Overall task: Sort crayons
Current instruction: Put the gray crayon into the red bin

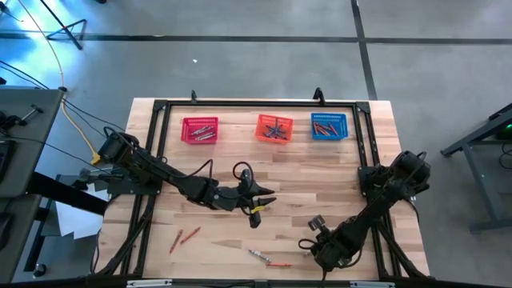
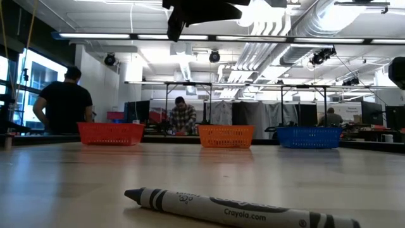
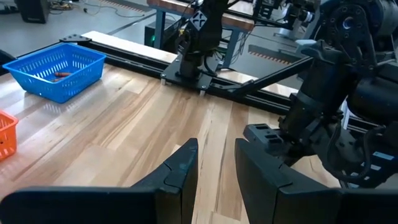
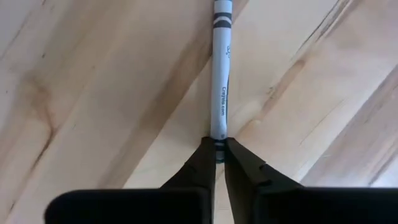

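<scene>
Surface (image 1: 320, 172): pale wooden planks inside a black frame; three mesh baskets stand in a row along its far edge.
Red basket (image 1: 200, 130): leftmost of the row in the high view; several thin crayons lie in it, colours too small to tell.
Orange basket (image 1: 274, 128): middle of the row; a crossed heap of dark and reddish crayons inside.
Blue basket (image 1: 329, 126): just beside the orange basket, on its right in the high view; reddish crayons lie in it, also seen in the left wrist view.
Left gripper (image 1: 258, 202): above the bare middle of the surface, well apart from the orange basket; fingers part-way open with a narrow gap, nothing between them.
Right gripper (image 4: 220, 152): low at the near edge of the surface, far from the blue basket; fingers pinched narrow on one end of the grey crayon (image 4: 221, 81), which lies on the wood.
Loose crayons (image 1: 184, 238): reddish pair near the front left; another pair (image 1: 268, 259) near the front middle.
Low view only: another, loose grey crayon close up, printed wrapper, and people in the room behind the baskets.
Right wrist view only: the grip itself, hidden from above.
</scene>
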